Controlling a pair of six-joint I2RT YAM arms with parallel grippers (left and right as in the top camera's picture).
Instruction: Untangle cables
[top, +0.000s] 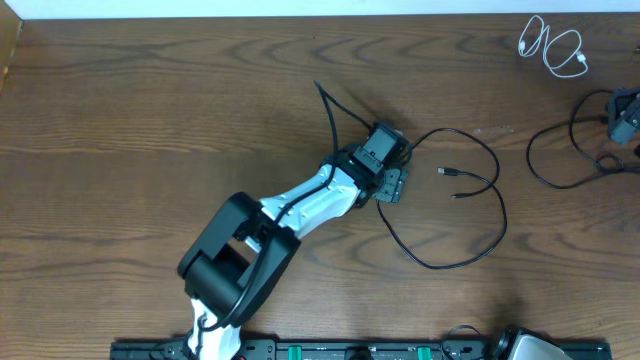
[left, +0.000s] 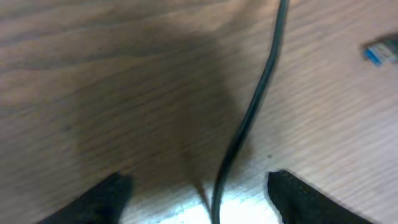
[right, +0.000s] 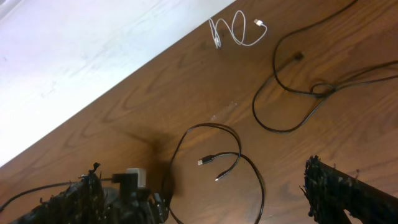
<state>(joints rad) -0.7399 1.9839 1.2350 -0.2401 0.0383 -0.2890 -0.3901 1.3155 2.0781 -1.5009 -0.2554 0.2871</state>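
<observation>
Already the three cables lie apart from one another on the table (top: 150, 100), so by my reading the sorting is mostly done and what's left for you is opening out loops. From overhead, you have the white cable (top: 553, 45) coiled small at one o'clock, the second black cable (top: 532, 165) curled at three o'clock, and the first black cable (top: 440, 266) in a wide loose loop at centre, both its plugs lying inside the loop. The left gripper (top: 395, 165) sits over that loop's nine o'clock side. In the left wrist view, its fingertips (left: 93, 202) stand well apart with that cable running between them from six to twelve o'clock, touching neither, so nothing is gripped yet. In the right wrist view, the right gripper (right: 214, 196) hangs wide open and empty above the table, and the second black cable, at two o'clock, crosses itself in a small knot; that tangle looks like your main remaining job. All three are thin, limp cords.
</observation>
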